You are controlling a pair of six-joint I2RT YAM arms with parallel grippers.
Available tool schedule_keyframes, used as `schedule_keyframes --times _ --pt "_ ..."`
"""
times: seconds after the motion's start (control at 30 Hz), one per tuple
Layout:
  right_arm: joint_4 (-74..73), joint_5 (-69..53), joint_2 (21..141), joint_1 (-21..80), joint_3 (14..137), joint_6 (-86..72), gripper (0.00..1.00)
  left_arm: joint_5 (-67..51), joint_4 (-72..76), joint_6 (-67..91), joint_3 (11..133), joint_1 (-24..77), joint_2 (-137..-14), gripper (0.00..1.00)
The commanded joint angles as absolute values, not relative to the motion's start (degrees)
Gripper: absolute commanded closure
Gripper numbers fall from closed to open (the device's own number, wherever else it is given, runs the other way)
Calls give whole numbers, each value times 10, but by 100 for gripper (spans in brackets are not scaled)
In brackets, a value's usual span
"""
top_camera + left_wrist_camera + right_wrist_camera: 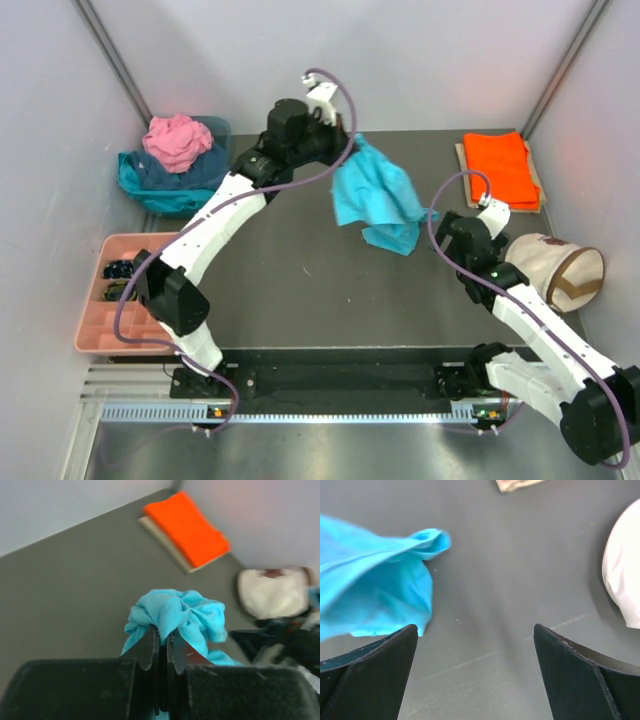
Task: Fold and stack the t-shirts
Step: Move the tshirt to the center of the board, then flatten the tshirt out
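Turquoise t-shirt [375, 197] sits right in the upper middle of the top view, bunched and dangling from the left jaws; the left arm [215, 225] reaches up across the dark counter [300, 290] to hold it. In the left wrist view those jaws are pinched together on a gathered fold, cloth ruffling out just past the tips; whether the lower hem touches the counter, I cannot tell. Right arm [520, 310] comes in from the lower right; its jaws stand wide apart with nothing between them, only bare counter, the turquoise cloth off to the left of its wrist view and a white curve of the bag at the right edge. Upper right of the top view, an orange t-shirt [500, 168] lies folded flat on a beige board [462, 160]; just below it, the cream canvas bag [555, 270] rests beside the right arm. Upper left, a pink t-shirt [178, 140] is crumpled on top of navy and teal t-shirts [165, 178] in a heap; lower left, a pink tray [100, 320] with compartments sits at the counter's edge.
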State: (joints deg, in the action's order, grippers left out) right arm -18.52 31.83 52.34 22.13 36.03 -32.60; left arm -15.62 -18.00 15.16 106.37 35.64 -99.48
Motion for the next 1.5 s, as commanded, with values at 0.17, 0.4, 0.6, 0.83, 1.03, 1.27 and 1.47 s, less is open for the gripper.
schedule_keyframes --times 0.17,0.4,0.6,0.83,1.03,1.27,1.47 --pt "-203 330 581 229 411 -321 1 -25 -102 134 875 257 -941 100" --pt "-192 306 637 229 428 -323 1 -39 -90 133 857 235 -955 100" --pt "-114 214 701 229 462 -276 1 -46 -84 137 837 235 -961 100" --pt "-119 137 857 228 597 -229 13 -36 -81 130 811 227 -954 100" --pt "-99 123 933 226 659 -222 24 -47 -84 128 810 214 -954 100" --pt "-106 116 1002 214 707 -206 24 -55 -84 132 806 212 -953 100" --pt "-94 98 1064 185 747 -195 23 -61 -85 136 801 212 -947 100"
